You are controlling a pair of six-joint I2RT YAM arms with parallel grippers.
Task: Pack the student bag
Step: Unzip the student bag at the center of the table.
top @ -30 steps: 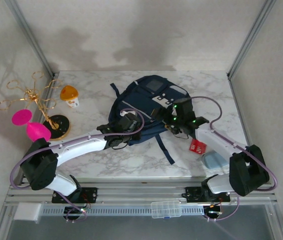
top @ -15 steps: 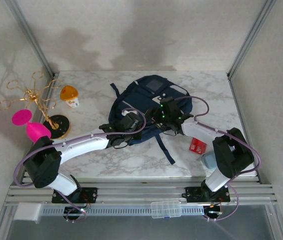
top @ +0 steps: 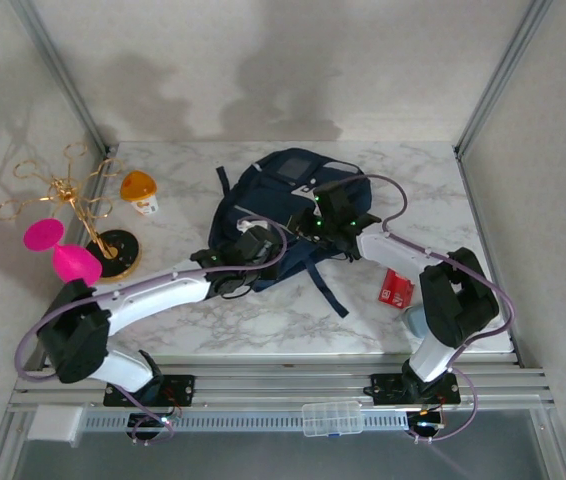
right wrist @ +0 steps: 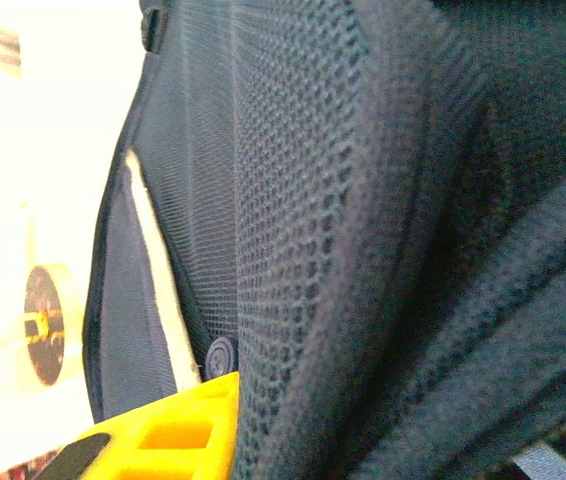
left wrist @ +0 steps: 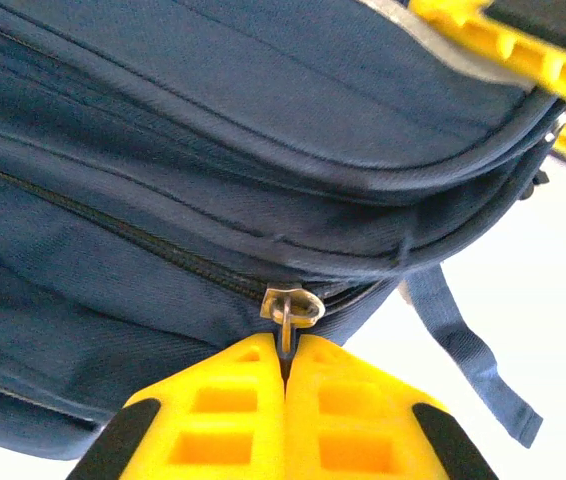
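Observation:
The student bag (top: 281,200), navy blue with a grey panel, lies on the marble table (top: 213,310). My left gripper (top: 251,247) sits at its near left edge. In the left wrist view the yellow fingers (left wrist: 223,410) of my left gripper (left wrist: 286,352) are shut on the metal zipper pull (left wrist: 293,308) of a closed zip. My right gripper (top: 329,218) rests on the bag's middle. In the right wrist view one yellow finger (right wrist: 168,438) presses against padded mesh fabric of the bag (right wrist: 343,250); the other finger is hidden behind that fabric.
A gold wire stand (top: 68,198) and pink items (top: 60,252) stand at the left edge, with an orange-lidded cup (top: 140,190) behind them. A red packet (top: 395,288) and a pale blue item (top: 419,322) lie at the near right. A dark strap (top: 325,290) trails toward me.
My right gripper swung left from the bag's right side onto the bag and its jaws closed. The bag shifted slightly back and left. The left gripper kept its hold.

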